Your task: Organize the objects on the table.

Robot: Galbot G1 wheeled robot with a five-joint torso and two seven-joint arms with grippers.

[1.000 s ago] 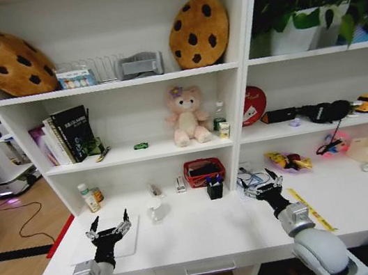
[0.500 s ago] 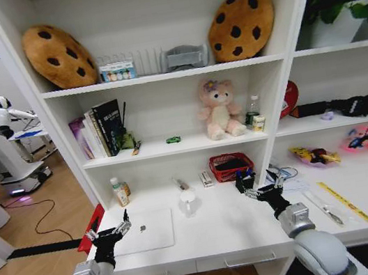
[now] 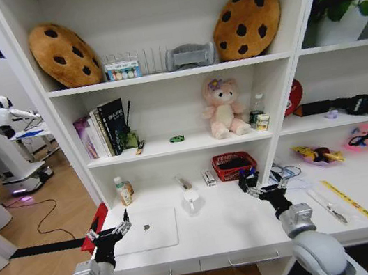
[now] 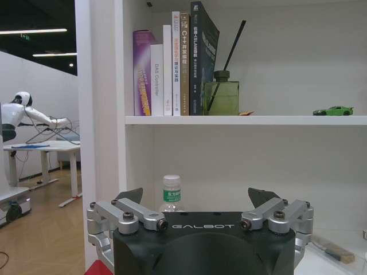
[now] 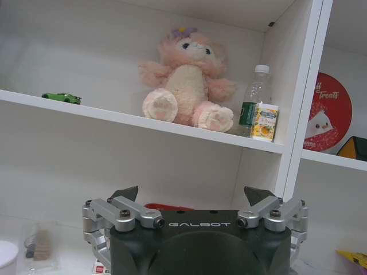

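The white table (image 3: pixel 221 233) carries a silver laptop (image 3: pixel 147 230) at its left end. My left gripper (image 3: pixel 108 233) hovers open over the laptop's left edge. A small white-capped bottle (image 3: pixel 120 190) stands at the back left, and the left wrist view shows the bottle (image 4: pixel 171 192) straight ahead of the left gripper (image 4: pixel 195 197). My right gripper (image 3: pixel 267 190) is open above the table's middle, just in front of a black pen holder (image 3: pixel 247 179). A tiny green toy car (image 3: pixel 177 138) sits on the shelf above; the car (image 5: pixel 61 98) also appears beyond the right gripper (image 5: pixel 195 195).
A white cup (image 3: pixel 191 197) and a red basket (image 3: pixel 234 165) stand at the back of the table. A yellow ruler (image 3: pixel 350 200) and loose clutter lie to the right. A pink plush bear (image 3: pixel 224 108), books (image 3: pixel 103 128) and cookie cushions fill the shelves.
The whole picture has shifted to the right, so the camera has moved left along the table. Both arms hold the same open pose in front of me.
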